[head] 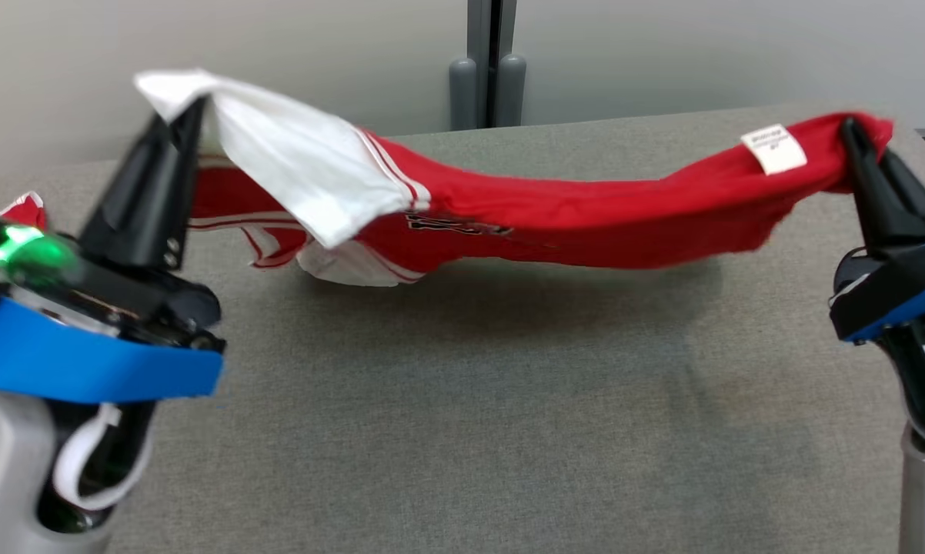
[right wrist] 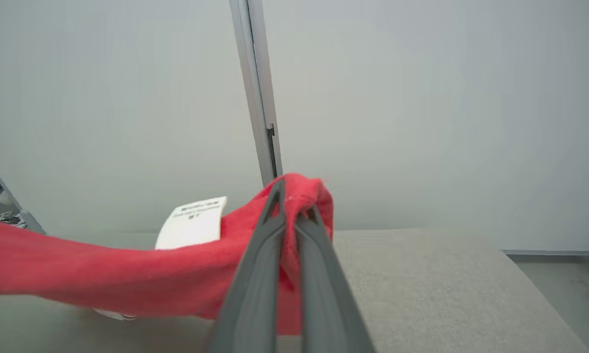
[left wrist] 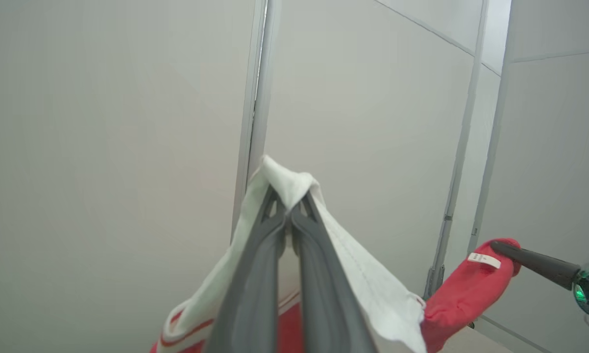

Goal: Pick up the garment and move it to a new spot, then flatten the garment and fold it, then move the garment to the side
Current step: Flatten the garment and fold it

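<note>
The left gripper [head: 192,106] at ten o'clock and right gripper [head: 849,125] at two o'clock are pinching a sagging red-and-white fabric garment [head: 586,223].

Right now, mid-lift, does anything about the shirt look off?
Yes. The shirt hangs bunched into a rope between the left pincer and right pincer, not spread. A white part is flopped over the red body near the left pincer, and the label faces outward by the right one. Nothing looks torn.
</note>
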